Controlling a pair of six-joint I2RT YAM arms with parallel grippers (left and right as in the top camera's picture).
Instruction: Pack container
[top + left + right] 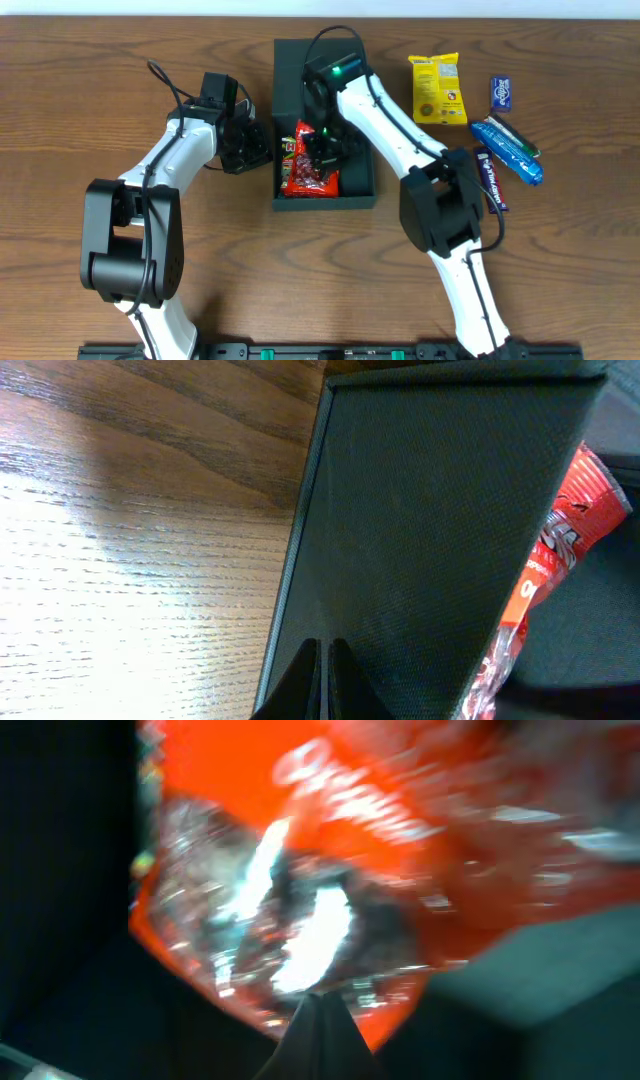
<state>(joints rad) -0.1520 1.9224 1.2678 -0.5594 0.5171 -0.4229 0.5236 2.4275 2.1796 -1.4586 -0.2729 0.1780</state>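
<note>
The container point(356, 186), a dark teal-green box, lies open in the middle of the table, its flap lid toward the far side. A red snack packet point(303, 168) lies inside along its left wall. My left gripper point(262, 147) is shut, its tips point(325, 645) against the outside of the container's left wall point(420, 530); the red packet point(560, 530) peeks over the rim. My right gripper point(326, 150) is down inside the box. It is shut, with its tips point(318, 1000) touching the crinkled red packet point(330, 830); nothing shows between the fingers.
Right of the box lie a yellow packet point(437, 88), a small blue packet point(501, 93), a blue bar point(508, 143) and a dark blue bar point(490, 178). Bare wood point(130, 540) stretches left of the box. The right arm reaches over the box's right wall.
</note>
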